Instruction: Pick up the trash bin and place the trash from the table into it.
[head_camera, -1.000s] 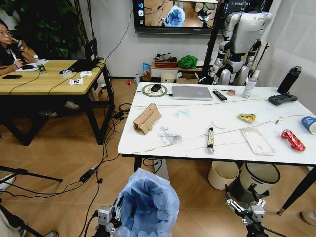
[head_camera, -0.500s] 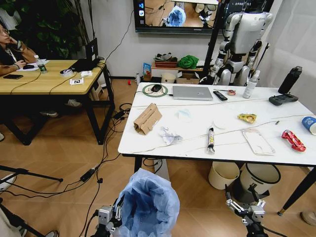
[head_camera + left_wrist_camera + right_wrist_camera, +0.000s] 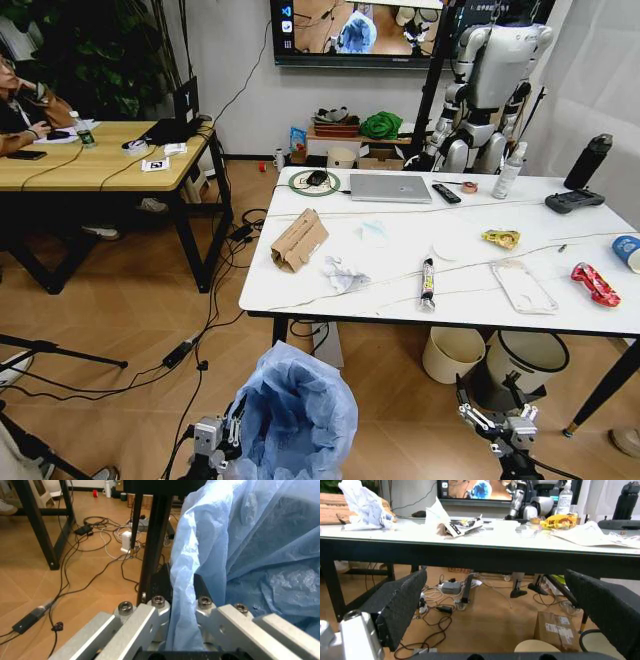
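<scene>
Bottom of the bin (image 3: 296,415) chopped off at 6 o'clock in the head view; hard shell totally buried under the blue bag (image 3: 250,555), can't tell its colour. Left gripper (image 3: 218,438) half cut off at the lower edge too. In the left wrist view, fingers (image 3: 150,620) clamped on a fold of bag, tips hidden behind the plastic. Right gripper (image 3: 497,412) clipped at 5 o'clock, arm out of frame. Blue-white cup (image 3: 627,251) sliced by the edge at 3 o'clock. Black wrapper (image 3: 427,281) print too small to read. Cream bin (image 3: 451,353) and grey bin (image 3: 522,362) tucked half under the table (image 3: 330,296).
</scene>
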